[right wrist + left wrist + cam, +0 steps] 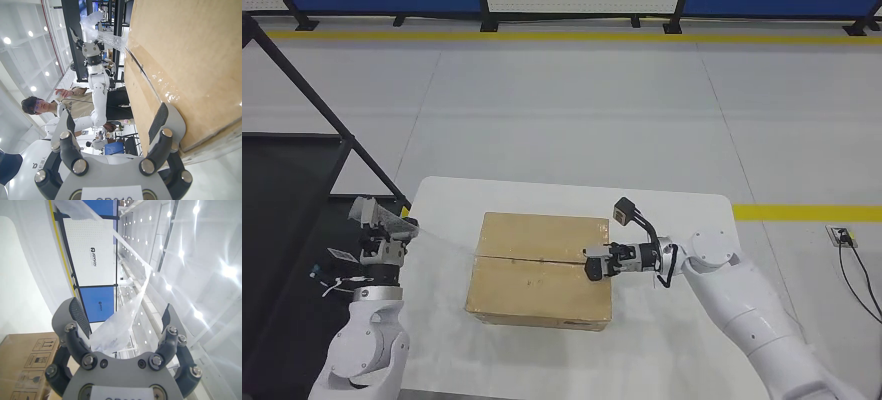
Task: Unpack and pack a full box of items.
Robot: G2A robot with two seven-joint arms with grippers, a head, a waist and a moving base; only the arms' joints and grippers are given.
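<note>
Your right gripper (113, 109) sits closest, its jaws spread wide and holding nothing. One finger (160, 121) lies close against the top of the box (189, 56), though you cannot tell if it touches. From above, that gripper (592, 262) is at the box's right edge, just by the end of the centre seam.

The box (542, 265) stands closed in the middle of the counter (672, 330), flaps meeting along that seam.

A strip of clear tape (442, 238) leaves the seam at the box's left side and stretches up and away past the counter's left edge.

At its far end is your left gripper (377, 215), raised beyond that edge. Its jaws are also wide apart and clamp nothing. The tape (121, 323) passes between the fingers and hangs against one ribbed pad (79, 317).
</note>
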